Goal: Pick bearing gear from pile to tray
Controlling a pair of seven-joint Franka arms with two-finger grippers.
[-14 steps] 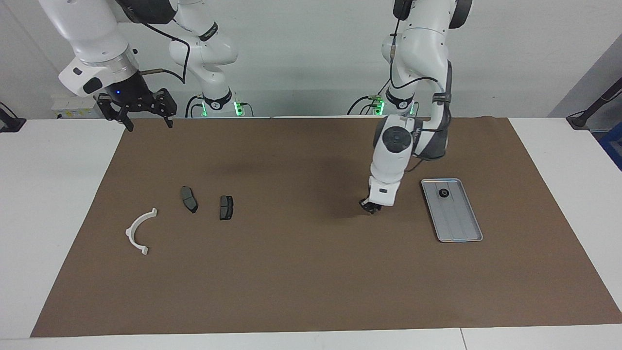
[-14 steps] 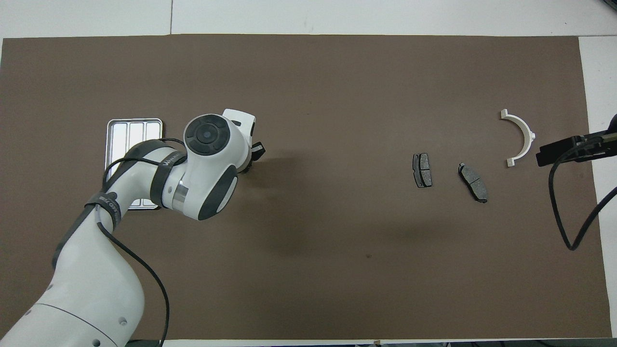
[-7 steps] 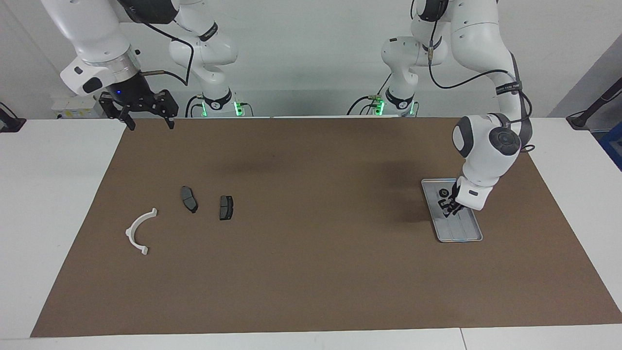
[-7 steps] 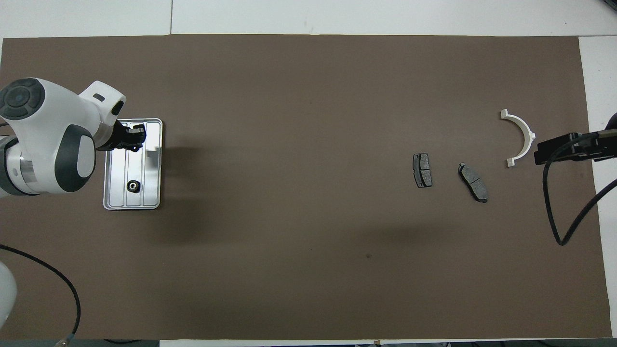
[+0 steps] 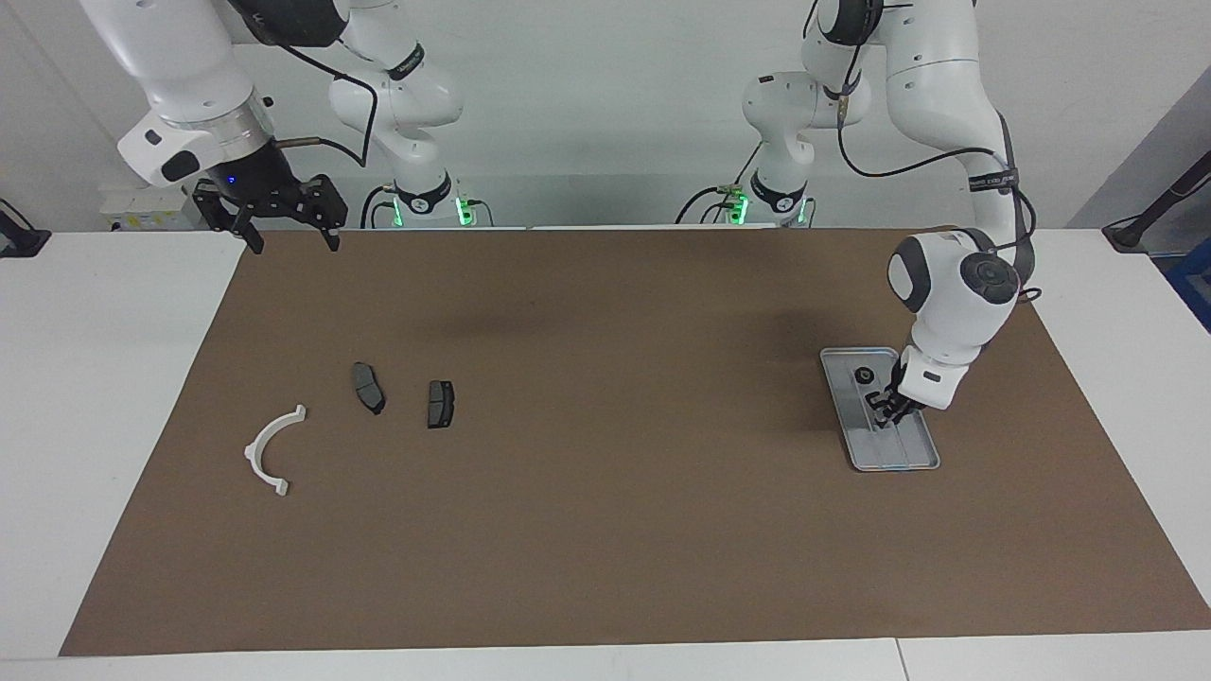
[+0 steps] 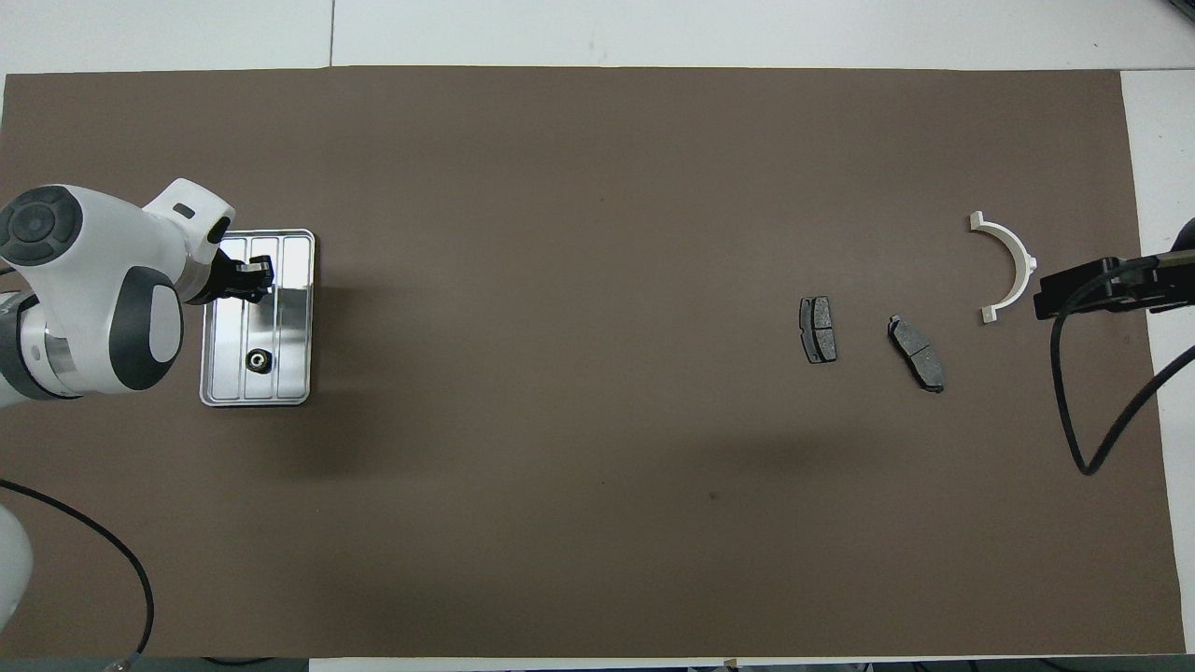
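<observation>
The left gripper (image 5: 886,412) hangs low over the tray (image 5: 908,456), whether its fingers clasp anything I cannot tell, one bearing gear (image 5: 863,375) lies in the tray, and the right gripper (image 5: 280,233) waits, fingers spread wide.

A brown mat (image 5: 605,530) lies flat on a white table (image 5: 114,426) and covers most of its top. Bare white strips of the table show at both ends and along the edge farthest from the robots, where a seam (image 6: 331,33) crosses the surface. A plain light wall (image 5: 605,113) rises at the robots' side. A black stand (image 5: 1149,213) sits at the corner toward the left arm's end; a blue item (image 5: 1194,284) shows just beside it, cut off by the frame edge.
</observation>
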